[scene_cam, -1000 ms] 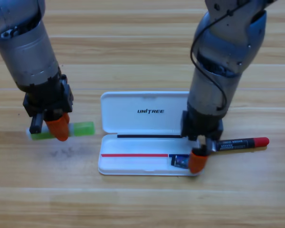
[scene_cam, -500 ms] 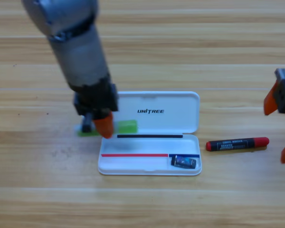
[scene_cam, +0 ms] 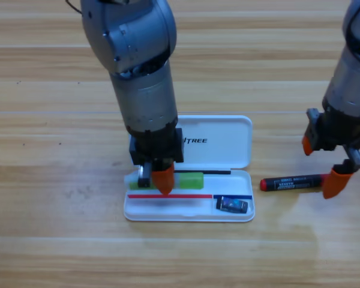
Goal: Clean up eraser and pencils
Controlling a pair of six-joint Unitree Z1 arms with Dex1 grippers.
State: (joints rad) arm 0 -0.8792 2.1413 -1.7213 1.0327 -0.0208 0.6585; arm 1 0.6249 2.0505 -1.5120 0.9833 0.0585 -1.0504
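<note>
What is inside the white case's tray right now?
In the white case tray lies a small dark item; a green eraser, held at its left end by the left claw, is above the tray. The claw covers the eraser's left part. The red pen lies outside, beside the open right claw.

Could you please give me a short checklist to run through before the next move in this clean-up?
1. White case lies open on the table: ok.
2. Green eraser is over the case's tray, at its upper edge: ok.
3. Left claw has let go of the eraser: not ok, the claw still holds the eraser's left end.
4. Red marker is in the case: not ok, it lies on the table to the right of the case.
5. Right claw is open and over the marker's right end: ok.
6. Small dark item in the tray's right end leaves room for the marker: cannot tell.
</note>
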